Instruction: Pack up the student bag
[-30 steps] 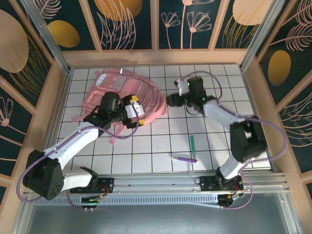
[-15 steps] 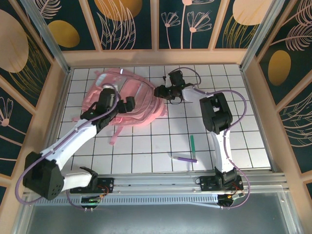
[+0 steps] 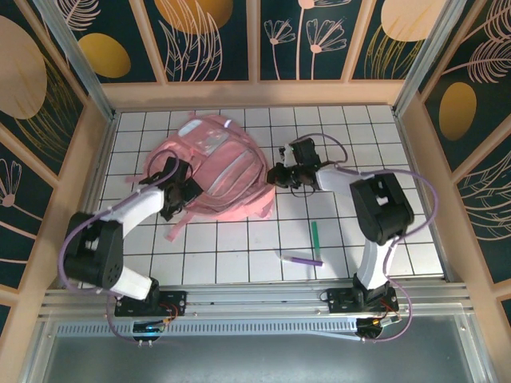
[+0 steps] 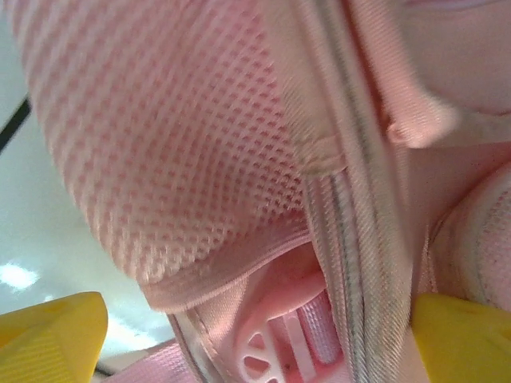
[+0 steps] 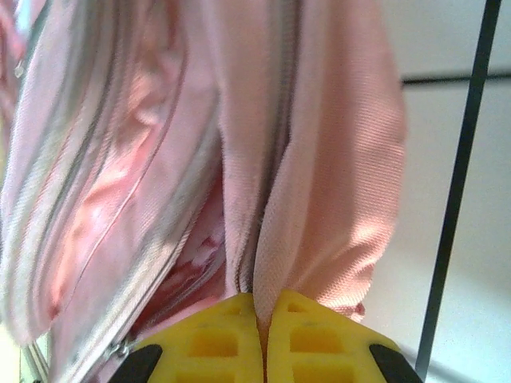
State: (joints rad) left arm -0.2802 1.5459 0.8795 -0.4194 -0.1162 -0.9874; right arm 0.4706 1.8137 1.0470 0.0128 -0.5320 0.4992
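Lab rig: gridded table [image 3: 239, 263], patterned walls [image 3: 215, 40]

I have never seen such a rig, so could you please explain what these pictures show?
These are two robot arms, left and right, bolted at a table's near edge, each ending in a two-finger gripper. One picture looks down from overhead; the other two come from wrist cameras. On the white gridded table lie a pink backpack, a green pen and a purple pen. The right gripper is shut, pinching a fold of the backpack. The left gripper stands open, yellow fingers either side of backpack fabric.
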